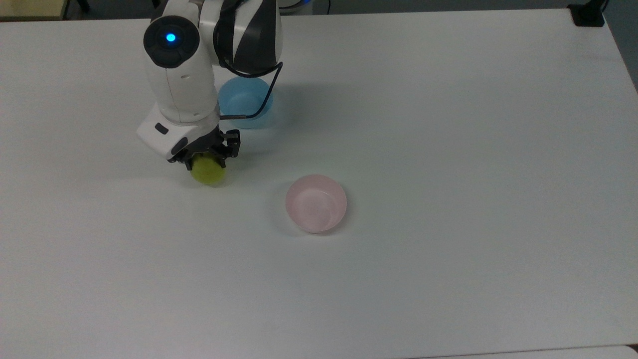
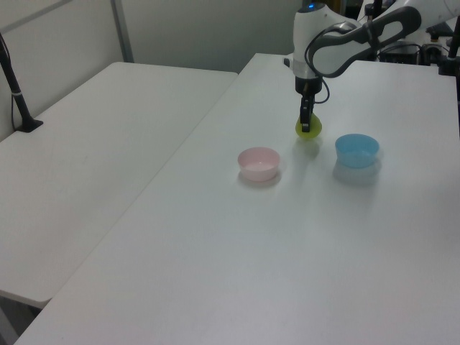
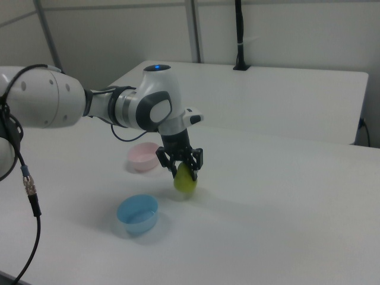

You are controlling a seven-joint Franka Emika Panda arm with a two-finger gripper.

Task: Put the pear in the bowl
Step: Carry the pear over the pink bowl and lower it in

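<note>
The hand (image 1: 207,157) is gripping the pear (image 1: 209,172) from above, just off the bench (image 1: 448,149), so it can clear the pink bowl (image 1: 316,203) rim.

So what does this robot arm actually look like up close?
The arm is glossy white with rounded segments and dark grey joint bands. A round black cap carries a glowing blue light. A thin black cable loops alongside. The gripper is small, black and two-fingered.
</note>
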